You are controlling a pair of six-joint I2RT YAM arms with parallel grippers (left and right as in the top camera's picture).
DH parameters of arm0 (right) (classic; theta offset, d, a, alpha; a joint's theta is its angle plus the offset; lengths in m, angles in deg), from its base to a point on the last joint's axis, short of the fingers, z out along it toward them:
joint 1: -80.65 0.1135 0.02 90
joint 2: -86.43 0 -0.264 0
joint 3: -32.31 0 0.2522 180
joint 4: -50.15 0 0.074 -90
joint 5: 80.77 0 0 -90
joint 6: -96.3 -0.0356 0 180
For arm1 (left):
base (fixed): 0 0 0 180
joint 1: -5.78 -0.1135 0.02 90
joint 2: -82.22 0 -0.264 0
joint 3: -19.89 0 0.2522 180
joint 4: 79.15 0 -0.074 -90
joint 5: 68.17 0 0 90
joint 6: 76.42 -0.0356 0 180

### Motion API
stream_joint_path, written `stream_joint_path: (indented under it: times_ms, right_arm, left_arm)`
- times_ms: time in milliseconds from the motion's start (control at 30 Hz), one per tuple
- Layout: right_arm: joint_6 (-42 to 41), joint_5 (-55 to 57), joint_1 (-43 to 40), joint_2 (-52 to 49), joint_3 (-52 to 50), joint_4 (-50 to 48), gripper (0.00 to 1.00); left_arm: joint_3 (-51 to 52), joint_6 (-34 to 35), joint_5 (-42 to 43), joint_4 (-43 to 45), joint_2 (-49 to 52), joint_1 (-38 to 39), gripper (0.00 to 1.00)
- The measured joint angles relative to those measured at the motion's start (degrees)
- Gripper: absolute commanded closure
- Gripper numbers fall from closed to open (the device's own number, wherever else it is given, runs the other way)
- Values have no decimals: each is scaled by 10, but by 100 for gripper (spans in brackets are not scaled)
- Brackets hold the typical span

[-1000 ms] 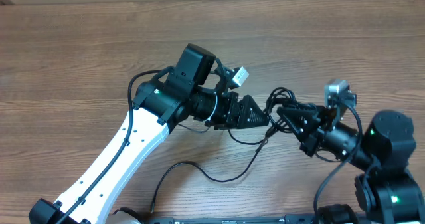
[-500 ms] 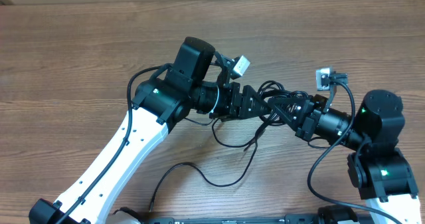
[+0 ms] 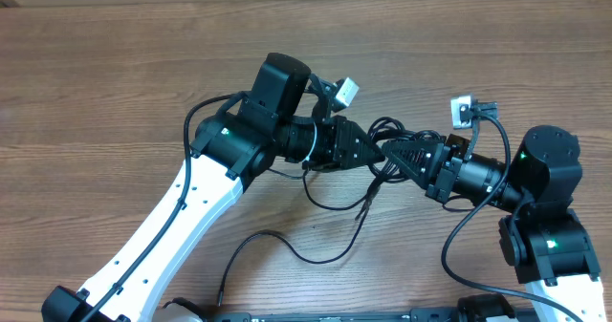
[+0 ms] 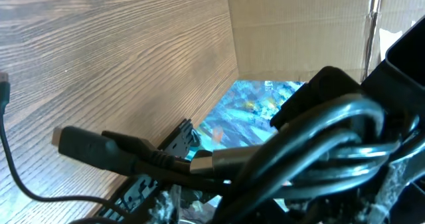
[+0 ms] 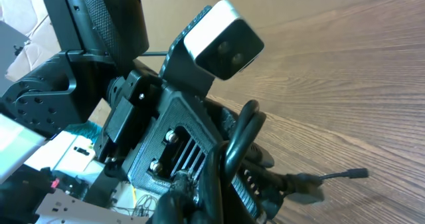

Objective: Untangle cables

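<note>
far edge of table [image 3: 115, 64]: wide open, pass anywhere | middle: left gripper [image 3: 375, 153] and right gripper [image 3: 398, 157] nose to nose, cables [image 3: 390, 129] bunched between, no gap | near side: loose strand [image 3: 316, 256] sprawls there | bottom-left: left arm [image 3: 182, 212] cuts across diagonally

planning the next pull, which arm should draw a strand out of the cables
Left, probably: the right tool is shut on the cables, anchoring them; the left tool is at them, nearest the loose strand.
</note>
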Motion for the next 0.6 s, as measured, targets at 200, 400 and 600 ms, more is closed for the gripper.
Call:
stream_joint_path:
  times_ms: [200,400,600]
  right_arm:
    - [-10,-7,0,0,0,0,96]
    - [-14,-9,0,-1,0,1,96]
    - [-14,-10,0,-3,0,6,96]
  left_arm:
    - [0,9,-15,1,0,4,74]
    - [0,35,-26,4,0,7,88]
    - [0,49,-30,5,0,12,96]
